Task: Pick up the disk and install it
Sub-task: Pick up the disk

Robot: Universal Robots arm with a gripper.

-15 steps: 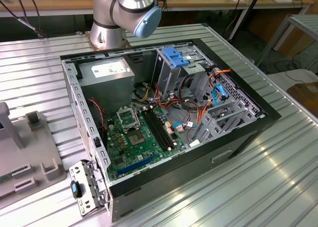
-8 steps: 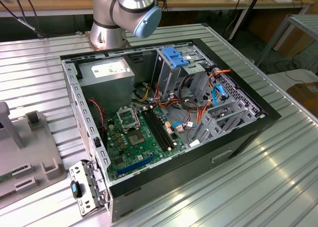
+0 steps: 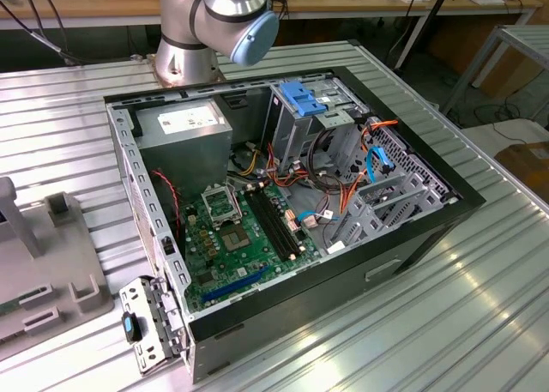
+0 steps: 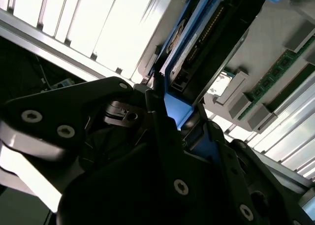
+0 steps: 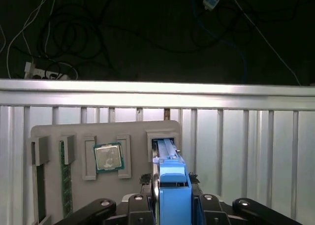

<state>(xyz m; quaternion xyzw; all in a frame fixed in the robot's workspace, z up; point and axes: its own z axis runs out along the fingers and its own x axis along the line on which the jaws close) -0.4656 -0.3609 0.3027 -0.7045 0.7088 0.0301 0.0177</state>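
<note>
The disk (image 5: 172,183) stands on edge in a slot of the grey parts tray (image 5: 74,134), its bright blue side rail facing the camera in the first wrist view. In the second wrist view the disk (image 4: 197,43) shows its dark body and blue rail running away from the fingers. My gripper (image 5: 170,179) straddles the near end of the disk, one black finger tight against each side of the rail. The gripper (image 4: 177,107) is shut on the disk, which still sits in its slot.
The tray also holds a processor chip (image 5: 108,157) and memory sticks (image 5: 64,185). In the exterior view the tray (image 3: 51,263) lies at the left of the open computer case (image 3: 412,246), whose metal drive cage (image 3: 300,109) stands at the back. The table's edge and cables lie beyond the tray.
</note>
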